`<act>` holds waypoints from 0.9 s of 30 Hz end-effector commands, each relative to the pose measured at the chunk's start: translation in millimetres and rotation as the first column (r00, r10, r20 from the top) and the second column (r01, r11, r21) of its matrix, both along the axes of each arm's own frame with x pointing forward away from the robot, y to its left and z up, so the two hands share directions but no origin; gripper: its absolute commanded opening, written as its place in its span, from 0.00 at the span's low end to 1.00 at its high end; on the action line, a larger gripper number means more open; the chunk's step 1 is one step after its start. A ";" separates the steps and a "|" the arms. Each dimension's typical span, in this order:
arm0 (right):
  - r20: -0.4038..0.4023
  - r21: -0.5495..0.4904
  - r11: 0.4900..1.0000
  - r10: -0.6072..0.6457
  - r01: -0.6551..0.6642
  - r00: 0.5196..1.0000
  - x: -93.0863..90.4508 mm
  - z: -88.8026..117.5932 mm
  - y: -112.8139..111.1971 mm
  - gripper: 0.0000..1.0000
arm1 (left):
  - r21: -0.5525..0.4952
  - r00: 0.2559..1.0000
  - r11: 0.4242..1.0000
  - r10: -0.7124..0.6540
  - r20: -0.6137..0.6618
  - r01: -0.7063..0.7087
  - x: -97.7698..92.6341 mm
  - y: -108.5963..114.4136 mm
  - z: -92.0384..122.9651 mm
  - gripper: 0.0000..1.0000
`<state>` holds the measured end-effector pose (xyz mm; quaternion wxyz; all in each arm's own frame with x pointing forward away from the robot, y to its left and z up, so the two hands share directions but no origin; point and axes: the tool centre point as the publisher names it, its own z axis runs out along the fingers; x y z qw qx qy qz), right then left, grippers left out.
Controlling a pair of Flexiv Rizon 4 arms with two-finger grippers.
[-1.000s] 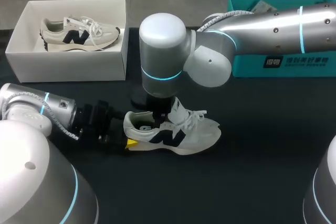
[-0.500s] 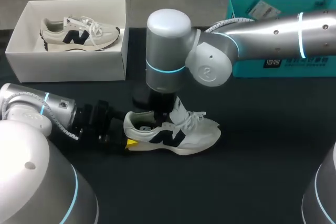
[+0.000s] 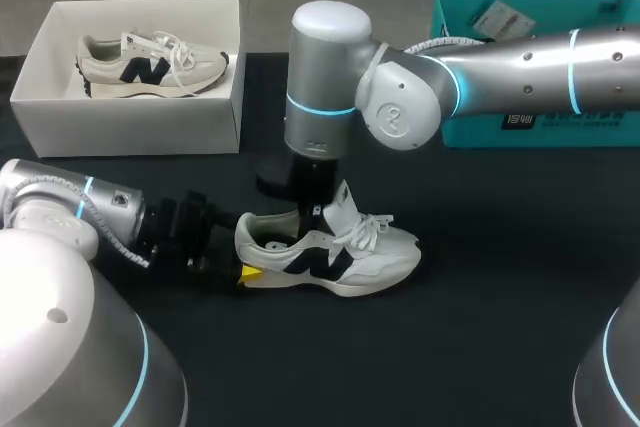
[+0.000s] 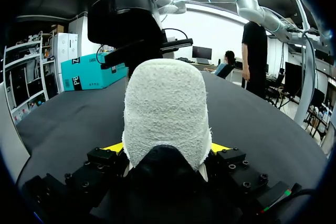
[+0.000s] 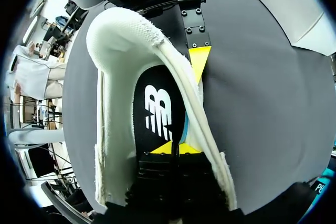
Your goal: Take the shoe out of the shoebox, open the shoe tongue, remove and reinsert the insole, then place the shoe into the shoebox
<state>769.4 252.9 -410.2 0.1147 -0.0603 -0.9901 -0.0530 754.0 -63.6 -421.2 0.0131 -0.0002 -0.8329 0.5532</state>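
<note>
Shoe (image 3: 330,257) lies on its sole on the table (image 3: 500,327), outside the white shoebox (image 3: 130,127). My left gripper (image 3: 248,270) is clamped on the shoe's heel. My right gripper (image 5: 173,148) is inside the shoe's opening, tips together on the insole (image 5: 157,108).

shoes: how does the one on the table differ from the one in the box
The table shoe stands on the black table; the box shoe sits in the white box. The left hand clamps the table shoe's heel and the right hand is inside it; the box shoe is untouched. Both are cream with a dark side logo, toes to my right.
</note>
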 end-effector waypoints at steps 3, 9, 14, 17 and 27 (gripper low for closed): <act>0.002 0.013 1.000 0.023 -0.023 1.000 -3.5 5.7 -0.3 0.00 | 0.003 1.000 1.000 0.000 0.000 0.000 -0.4 1.2 -2.2 0.00; 0.048 0.003 1.000 0.029 -0.029 0.998 -2.1 24.4 -0.7 0.00 | 0.003 1.000 1.000 0.000 0.000 0.000 -0.4 1.2 -2.2 0.00; 0.090 -0.008 1.000 0.021 -0.020 0.996 -0.9 37.7 -3.1 0.00 | 0.003 1.000 1.000 0.000 0.000 0.000 -0.4 1.2 -2.2 0.00; 0.124 -0.016 1.000 0.000 0.002 0.992 -1.2 43.1 -7.2 0.00 | 0.003 1.000 1.000 0.000 0.000 0.000 -0.4 1.2 -2.2 0.00; 0.150 -0.005 1.000 -0.012 0.013 0.989 4.0 35.5 -7.4 0.00 | 0.003 1.000 1.000 0.000 0.000 0.000 -0.4 1.2 -2.2 0.00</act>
